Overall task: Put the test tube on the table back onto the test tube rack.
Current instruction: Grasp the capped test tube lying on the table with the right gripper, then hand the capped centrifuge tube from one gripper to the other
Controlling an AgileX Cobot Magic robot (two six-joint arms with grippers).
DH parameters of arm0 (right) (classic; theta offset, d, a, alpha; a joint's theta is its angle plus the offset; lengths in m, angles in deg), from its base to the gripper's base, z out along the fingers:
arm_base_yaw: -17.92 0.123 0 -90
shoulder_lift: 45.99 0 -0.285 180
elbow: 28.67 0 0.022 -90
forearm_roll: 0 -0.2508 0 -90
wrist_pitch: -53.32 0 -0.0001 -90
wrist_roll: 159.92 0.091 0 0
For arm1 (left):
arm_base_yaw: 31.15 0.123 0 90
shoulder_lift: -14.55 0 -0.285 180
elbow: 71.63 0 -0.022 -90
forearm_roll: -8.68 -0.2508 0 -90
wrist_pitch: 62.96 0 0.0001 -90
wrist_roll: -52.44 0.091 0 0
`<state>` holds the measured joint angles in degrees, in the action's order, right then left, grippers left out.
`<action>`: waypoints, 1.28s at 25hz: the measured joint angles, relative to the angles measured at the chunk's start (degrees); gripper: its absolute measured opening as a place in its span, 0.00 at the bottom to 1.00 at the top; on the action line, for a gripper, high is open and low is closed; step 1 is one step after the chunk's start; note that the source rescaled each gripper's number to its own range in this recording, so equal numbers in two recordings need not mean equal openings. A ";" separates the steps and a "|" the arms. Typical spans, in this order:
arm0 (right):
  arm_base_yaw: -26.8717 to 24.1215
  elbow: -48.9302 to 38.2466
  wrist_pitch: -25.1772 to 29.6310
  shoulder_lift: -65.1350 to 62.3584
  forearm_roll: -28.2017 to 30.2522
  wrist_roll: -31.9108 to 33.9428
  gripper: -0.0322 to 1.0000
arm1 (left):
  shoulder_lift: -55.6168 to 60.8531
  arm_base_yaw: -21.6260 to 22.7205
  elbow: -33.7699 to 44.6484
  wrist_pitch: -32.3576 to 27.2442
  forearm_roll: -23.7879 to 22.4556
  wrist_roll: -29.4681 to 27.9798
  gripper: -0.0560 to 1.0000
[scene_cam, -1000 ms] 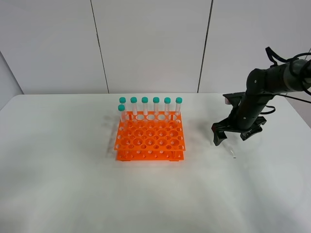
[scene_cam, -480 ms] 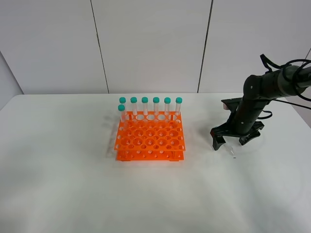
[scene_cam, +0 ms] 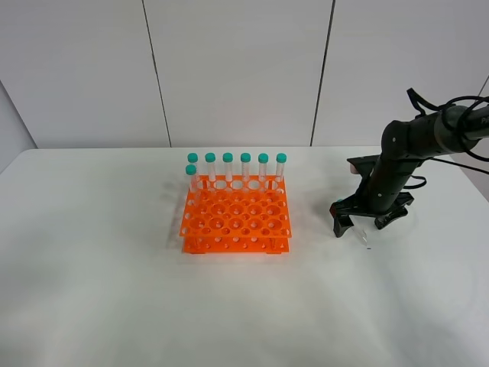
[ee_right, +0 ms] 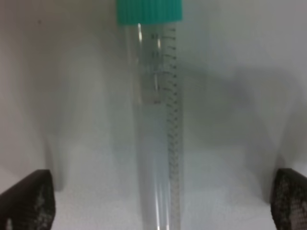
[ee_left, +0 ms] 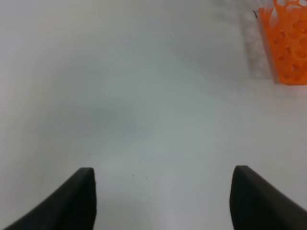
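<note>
The test tube (ee_right: 156, 120) lies flat on the white table (scene_cam: 114, 267), clear with a teal cap (ee_right: 149, 10). In the exterior high view only its lower end and a bit of its cap show, under my right gripper (scene_cam: 359, 227). My right gripper (ee_right: 158, 203) is open and low over the table, one finger on each side of the tube, not touching it. The orange test tube rack (scene_cam: 235, 222) stands mid-table to the left of that gripper, with several teal-capped tubes (scene_cam: 245, 164) upright along its back. My left gripper (ee_left: 163, 201) is open and empty above bare table.
A corner of the rack (ee_left: 288, 43) shows in the left wrist view. The left arm is out of the exterior high view. The right arm (scene_cam: 405, 149) reaches in from the right edge with cables behind it.
My right gripper has come down, settling open around the lying tube. The tube and the rack have not moved.
</note>
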<state>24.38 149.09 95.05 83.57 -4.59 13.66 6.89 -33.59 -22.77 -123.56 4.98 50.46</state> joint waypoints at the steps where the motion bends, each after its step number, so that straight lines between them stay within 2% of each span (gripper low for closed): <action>1: 0.00 0.00 -0.01 0.00 0.00 0.00 0.95 | 0.00 0.00 0.00 0.00 0.00 0.00 0.90; 6: 0.00 0.00 -0.01 0.00 0.00 0.00 0.63 | 0.00 0.00 0.00 0.00 0.00 0.00 0.90; 8: 0.00 0.00 -0.01 0.00 0.00 -0.05 0.44 | 0.00 0.00 0.00 0.00 0.00 0.00 0.90; 10: 0.00 0.00 -0.01 0.00 0.00 -0.06 0.14 | 0.00 0.00 0.00 0.00 0.00 0.00 0.90; 11: 0.00 0.00 -0.01 0.00 0.00 -0.23 0.03 | 0.00 0.00 0.00 0.00 0.00 0.00 0.90; 12: 0.00 0.00 -0.01 0.00 0.00 -0.52 0.07 | 0.00 0.00 0.00 0.00 0.00 0.00 0.90; 20: 0.00 0.00 1.75 -3.39 0.26 -4.22 0.06 | 0.00 0.00 0.00 0.00 0.00 0.00 0.90; 27: 0.00 -0.17 9.66 -19.46 0.38 -4.38 0.06 | 0.00 0.00 0.00 0.00 0.00 0.00 0.90; 32: 0.00 -5.53 11.69 -33.69 0.40 -4.38 0.06 | 0.00 0.00 0.00 0.00 0.00 0.00 0.90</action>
<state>24.38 143.57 106.75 49.88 -4.20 9.28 6.89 -33.59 -22.77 -123.56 4.98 50.46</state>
